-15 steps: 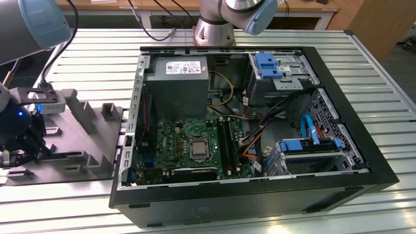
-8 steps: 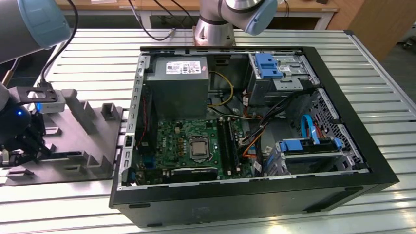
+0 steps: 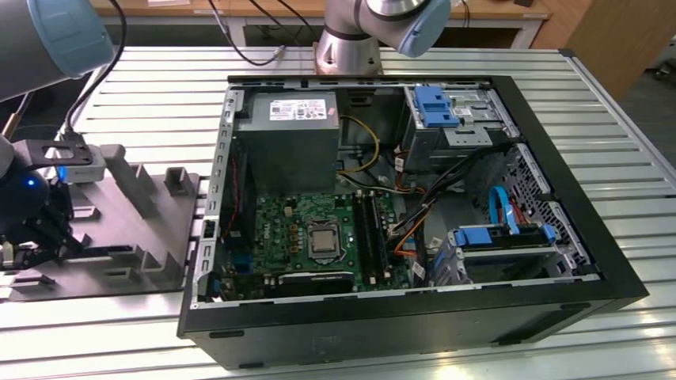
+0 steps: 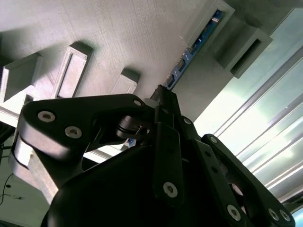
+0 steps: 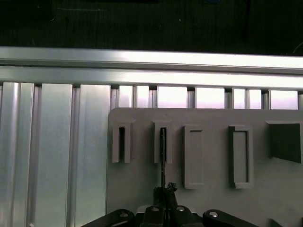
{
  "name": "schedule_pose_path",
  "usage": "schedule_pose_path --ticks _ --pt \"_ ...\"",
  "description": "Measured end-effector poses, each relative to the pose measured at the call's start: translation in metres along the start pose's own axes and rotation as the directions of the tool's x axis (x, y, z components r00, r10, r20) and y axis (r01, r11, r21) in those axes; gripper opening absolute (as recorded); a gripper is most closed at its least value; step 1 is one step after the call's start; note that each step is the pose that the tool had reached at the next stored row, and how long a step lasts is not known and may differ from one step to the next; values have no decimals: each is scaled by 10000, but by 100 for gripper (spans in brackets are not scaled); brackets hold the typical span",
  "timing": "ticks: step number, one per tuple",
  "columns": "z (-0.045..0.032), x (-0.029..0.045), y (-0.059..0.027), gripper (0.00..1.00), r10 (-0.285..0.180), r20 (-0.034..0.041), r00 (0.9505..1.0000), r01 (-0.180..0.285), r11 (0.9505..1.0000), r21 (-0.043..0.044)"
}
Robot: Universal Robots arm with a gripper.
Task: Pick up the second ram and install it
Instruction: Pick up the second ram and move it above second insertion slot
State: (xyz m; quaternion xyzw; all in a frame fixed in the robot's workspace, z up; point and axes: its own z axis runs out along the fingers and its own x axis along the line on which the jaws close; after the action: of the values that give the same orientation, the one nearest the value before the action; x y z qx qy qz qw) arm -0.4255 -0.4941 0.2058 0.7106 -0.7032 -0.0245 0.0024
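The second ram (image 4: 189, 54) is a thin blue board standing on edge in a slot of the grey holder block (image 4: 109, 38). In the first wrist view the second ram (image 5: 163, 156) appears edge-on as a dark line rising out of its slot. My gripper (image 4: 163, 94) is shut on the near end of the stick, its black fingers pressed together around it. From the other wrist camera the gripper (image 5: 164, 188) sits directly over the same slot. In the exterior view the gripper (image 3: 19, 241) hangs low at the far left, over the holder block (image 3: 127, 237).
An open computer case (image 3: 549, 261) lies on the ribbed metal table (image 3: 602, 103) to the exterior view's right of the holder. Inside are the green motherboard (image 3: 285, 229) with black memory slots (image 3: 370, 229), a power supply (image 3: 287, 134), cables and blue drive brackets (image 3: 433, 107).
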Motion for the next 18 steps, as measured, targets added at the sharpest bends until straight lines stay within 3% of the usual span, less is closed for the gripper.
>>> schedule_pose_path --ticks 5,18 --pt "-140 -5 5 12 1 15 10000 -1 10000 6" --pt "-658 -21 24 12 1 41 10000 -1 10000 5"
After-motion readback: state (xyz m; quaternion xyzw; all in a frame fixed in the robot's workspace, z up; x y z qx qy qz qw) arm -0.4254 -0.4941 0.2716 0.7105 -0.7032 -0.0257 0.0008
